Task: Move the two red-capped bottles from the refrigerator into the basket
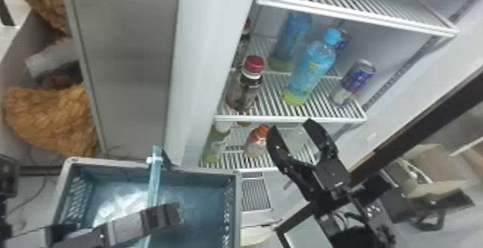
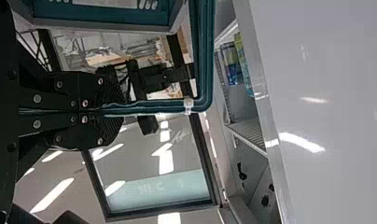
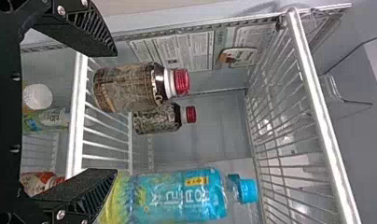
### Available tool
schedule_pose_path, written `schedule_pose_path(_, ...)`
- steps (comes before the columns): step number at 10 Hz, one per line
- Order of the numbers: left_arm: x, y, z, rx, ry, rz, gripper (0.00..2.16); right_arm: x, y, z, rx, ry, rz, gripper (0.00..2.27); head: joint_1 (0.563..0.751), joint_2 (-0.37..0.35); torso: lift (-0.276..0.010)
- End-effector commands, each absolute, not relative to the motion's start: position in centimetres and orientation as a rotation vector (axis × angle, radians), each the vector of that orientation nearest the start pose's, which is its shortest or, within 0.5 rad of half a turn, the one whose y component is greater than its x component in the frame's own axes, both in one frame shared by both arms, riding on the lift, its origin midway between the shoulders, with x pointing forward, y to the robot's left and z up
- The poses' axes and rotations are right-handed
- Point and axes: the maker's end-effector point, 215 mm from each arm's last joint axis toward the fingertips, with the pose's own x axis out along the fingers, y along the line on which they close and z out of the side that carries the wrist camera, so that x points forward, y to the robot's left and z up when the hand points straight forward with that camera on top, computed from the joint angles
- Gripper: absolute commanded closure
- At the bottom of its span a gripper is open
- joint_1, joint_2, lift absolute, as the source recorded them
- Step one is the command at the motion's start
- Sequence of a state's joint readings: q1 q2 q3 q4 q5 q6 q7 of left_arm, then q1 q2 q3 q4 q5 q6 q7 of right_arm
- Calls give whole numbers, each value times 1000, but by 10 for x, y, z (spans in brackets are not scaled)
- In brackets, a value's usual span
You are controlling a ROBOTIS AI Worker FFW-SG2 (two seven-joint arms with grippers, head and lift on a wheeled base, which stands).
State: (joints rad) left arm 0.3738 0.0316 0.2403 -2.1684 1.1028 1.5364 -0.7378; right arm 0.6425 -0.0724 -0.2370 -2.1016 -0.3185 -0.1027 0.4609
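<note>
1. Right gripper (image 1: 291, 127): open and empty, before the refrigerator (image 1: 201, 85).
2. Head view, from that gripper: front red-capped bottle (image 1: 246, 82) upright on a wire shelf (image 1: 291, 119), between ten and eleven o'clock; rear red-capped bottle (image 1: 243, 46), eleven.
3. Front blue bottle (image 1: 312, 67), same shelf, between twelve and one.
4. Basket (image 1: 238, 207), eight o'clock; left gripper (image 1: 176, 213) closed around its handle (image 1: 155, 175).

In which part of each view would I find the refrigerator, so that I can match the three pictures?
Head view: the refrigerator, upper centre to right, open.
Left wrist view: the refrigerator, right of centre.
Right wrist view: the refrigerator's inside, across the middle.
Shared landmark: wire shelving.
</note>
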Motion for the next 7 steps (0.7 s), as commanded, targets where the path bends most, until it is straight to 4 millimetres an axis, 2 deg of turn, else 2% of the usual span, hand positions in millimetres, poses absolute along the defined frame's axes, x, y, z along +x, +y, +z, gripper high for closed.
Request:
schedule_pose_path(1, 242, 19, -288, -1181, 808, -1274, 1207, 401, -256, -308, 117, -58, 291, 117, 695, -350, 0)
schedule_pose_path(7, 241, 19, -288, -1184, 811, -1276, 1207, 443, -235, -294, 129, -99, 275, 122, 695, -350, 0)
